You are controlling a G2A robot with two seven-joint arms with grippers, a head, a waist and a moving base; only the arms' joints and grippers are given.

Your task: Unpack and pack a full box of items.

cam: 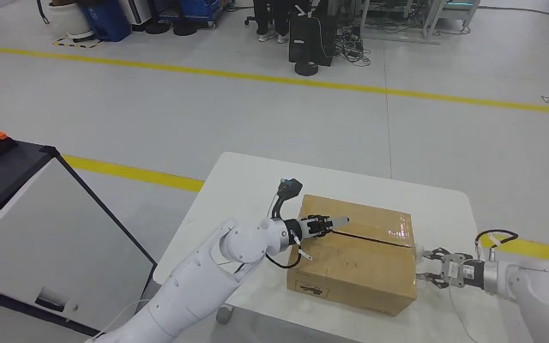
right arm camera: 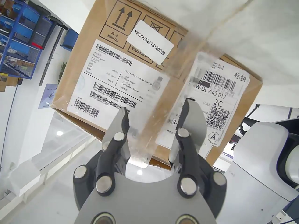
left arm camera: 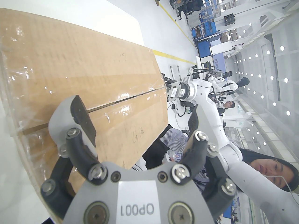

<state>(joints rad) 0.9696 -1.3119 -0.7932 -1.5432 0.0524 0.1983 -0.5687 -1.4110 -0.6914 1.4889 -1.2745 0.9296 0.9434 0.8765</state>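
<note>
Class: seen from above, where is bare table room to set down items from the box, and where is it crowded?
Bare table lies left of the box and in a strip along the far edge. Crowded: the box top under the left tool, its right end by the right tool.

We cannot see inside the box (cam: 356, 253); its flaps lie shut. In the left wrist view its end runs past the edge. In the right wrist view, clear tape (right arm camera: 146, 136) blurs part of a label (right arm camera: 217, 94) beneath it.
</note>
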